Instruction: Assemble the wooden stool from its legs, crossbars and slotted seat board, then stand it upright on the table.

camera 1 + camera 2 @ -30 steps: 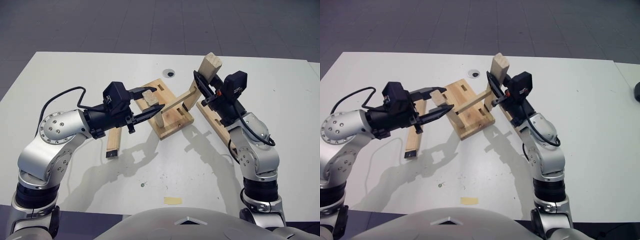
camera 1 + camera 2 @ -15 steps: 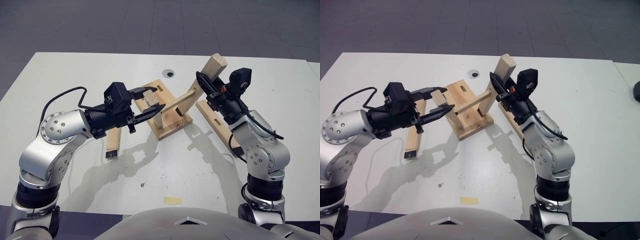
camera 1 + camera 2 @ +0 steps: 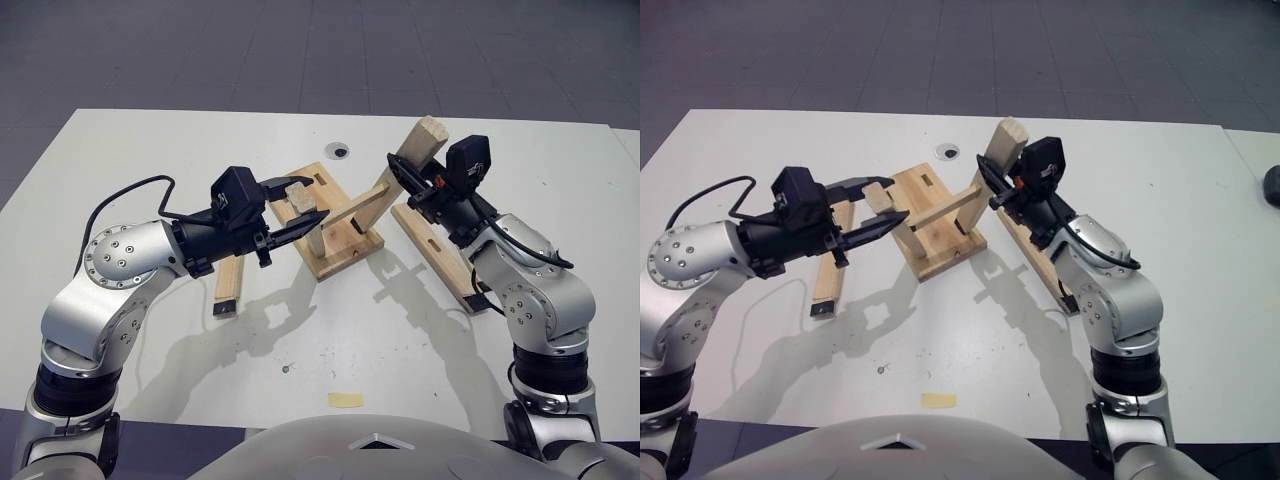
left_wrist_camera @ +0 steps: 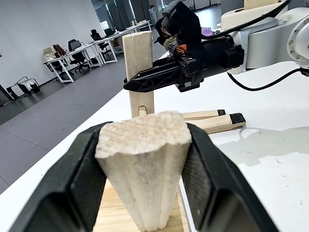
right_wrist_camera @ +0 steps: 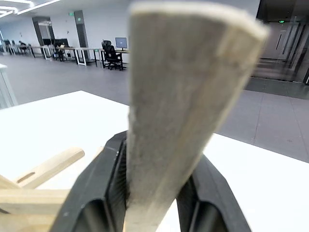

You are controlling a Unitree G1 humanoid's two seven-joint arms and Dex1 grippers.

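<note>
**Q:** Which details are hidden or unclear?
**A:** The foot of the upright leg (image 3: 314, 232) meets the seat board (image 3: 345, 258). Whether it sits in a slot cannot be determined. The lower end of the tilted leg (image 3: 420, 143) is visible below the crossbar (image 3: 358, 207), at the seat board. The joints at both crossbar ends are too small to judge.

**Q:** What are the arm poses and finger states?
**A:** The left arm has its elbow bent outward and its forearm roughly level above the table (image 3: 150, 150). The left gripper (image 3: 300, 198) points toward the table centre, and both its fingers are clamped on the top of the upright leg. The right forearm angles inward. The right gripper (image 3: 400, 172) is clamped on the tilted leg near mid-length, and the leg's top leans toward the robot's right.

**Q:** Where are the parts?
**A:** The seat board lies flat at the table centre. The crossbar spans between the two held legs. The left loose leg (image 3: 228, 278) lies beneath the left forearm. The right loose leg (image 3: 440, 252) lies beneath the right forearm.

**Q:** What do the wrist views add?
**A:** The left wrist view shows the leg's rough end grain pressed between both pads (image 4: 82, 183), with no gap. The right wrist view shows fingers (image 5: 104, 183) seated against both faces of the tilted leg.
</note>
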